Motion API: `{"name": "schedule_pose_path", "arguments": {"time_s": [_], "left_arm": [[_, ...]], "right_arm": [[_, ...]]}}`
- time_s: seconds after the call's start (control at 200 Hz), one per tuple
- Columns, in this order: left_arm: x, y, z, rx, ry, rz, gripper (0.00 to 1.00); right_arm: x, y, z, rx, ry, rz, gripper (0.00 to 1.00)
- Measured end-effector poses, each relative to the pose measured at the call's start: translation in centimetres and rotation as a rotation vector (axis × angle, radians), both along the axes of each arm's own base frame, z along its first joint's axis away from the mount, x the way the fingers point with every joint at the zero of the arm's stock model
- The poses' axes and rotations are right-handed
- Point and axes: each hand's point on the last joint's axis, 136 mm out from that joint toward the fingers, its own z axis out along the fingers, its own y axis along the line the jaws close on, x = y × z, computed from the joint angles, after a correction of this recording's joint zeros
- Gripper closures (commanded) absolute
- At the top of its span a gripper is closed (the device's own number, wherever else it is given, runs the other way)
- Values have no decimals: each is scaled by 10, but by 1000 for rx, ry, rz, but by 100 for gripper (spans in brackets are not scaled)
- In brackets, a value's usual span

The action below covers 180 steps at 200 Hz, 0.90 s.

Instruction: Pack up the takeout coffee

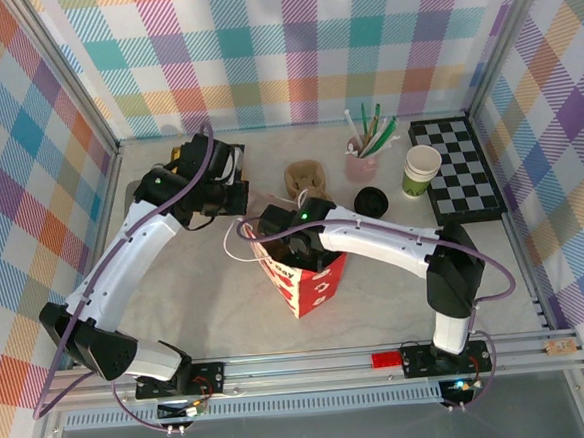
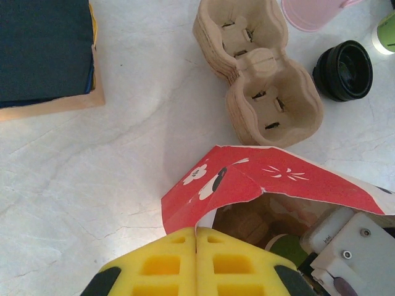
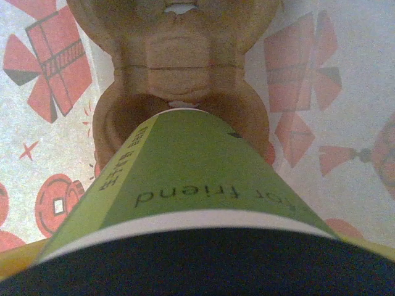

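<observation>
Green band, white stripe and a black round lid: that is the takeout coffee (image 3: 191, 179). The band carries dark lettering, part of which reads "for friend". The coffee is down inside the red paper bag (image 1: 307, 283), its foot in a well of a brown pulp carrier (image 3: 179, 61) on the bag's floor. The bag's inner walls are pale and printed with red fans and coins.

My right tool (image 1: 296, 247) reaches in through the bag's mouth. Its yellow pads (image 3: 18, 265) are spread wide and grip the cup at either side of the lid. My left tool (image 2: 196, 265) is pressed together on the bag's rim.

The surface (image 2: 92, 185) is white with faint grey veins. Beyond the bag lies an empty pulp carrier (image 2: 259, 86), and beside that some black lids (image 2: 344, 69). Farther from the bag stand a pink cup (image 1: 360, 159) of straws, a white-rimmed green cup (image 1: 422, 170) and a checkerboard (image 1: 459, 167). Pastel plaid walls (image 1: 260, 41) close in the surface beyond the bag and to both sides of it.
</observation>
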Motion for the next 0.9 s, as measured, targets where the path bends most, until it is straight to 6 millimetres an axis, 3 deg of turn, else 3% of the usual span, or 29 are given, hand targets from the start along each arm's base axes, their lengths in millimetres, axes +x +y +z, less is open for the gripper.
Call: {"name": "schedule_pose_path", "arguments": {"time_s": [0.9], "left_arm": [[-3, 3, 2, 5, -3, 3, 93]], "right_arm": [[-2, 1, -11, 4, 14, -4, 58]]}}
